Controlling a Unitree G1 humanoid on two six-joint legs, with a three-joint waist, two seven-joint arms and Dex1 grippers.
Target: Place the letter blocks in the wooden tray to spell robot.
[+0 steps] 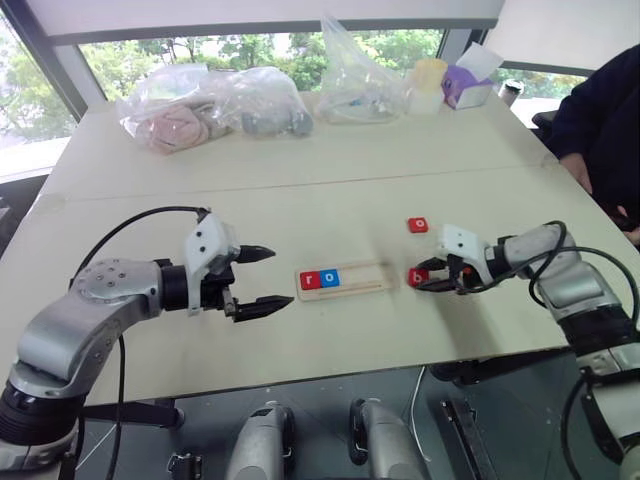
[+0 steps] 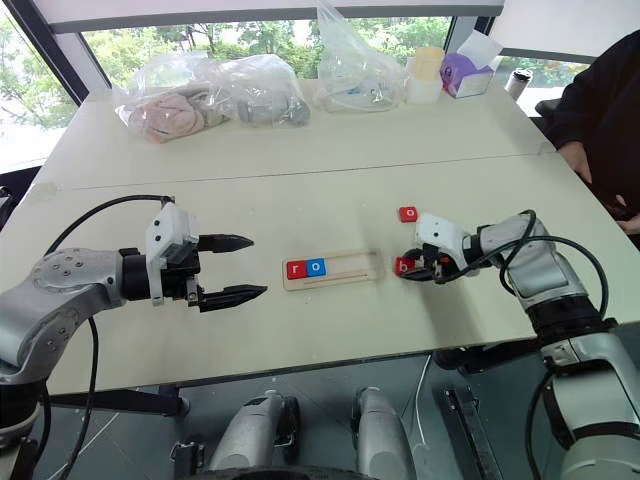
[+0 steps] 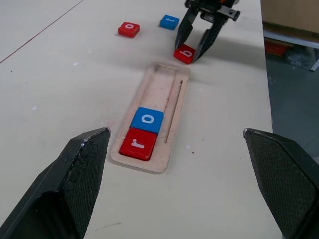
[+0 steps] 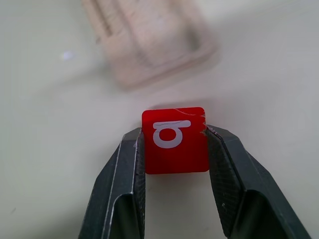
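The wooden tray (image 1: 366,277) lies mid-table with a red "r" block (image 1: 310,281) and a blue "o" block (image 1: 330,278) side by side at its left end. Just off the tray's right end, my right gripper (image 1: 438,282) is shut on a red "b" block (image 4: 175,140) that rests on the table. Farther back lies a red "o" block (image 1: 418,225). A blue block (image 3: 169,21) lies beside it in the left wrist view. My left gripper (image 1: 283,277) hovers open and holds nothing, left of the tray.
Clear plastic bags (image 1: 215,105) with goods, a purple tissue box (image 1: 465,85) and a cup (image 1: 428,85) line the far side of the table. A person in a dark sleeve (image 1: 600,110) sits at the right edge. The table's front edge (image 1: 330,375) is close.
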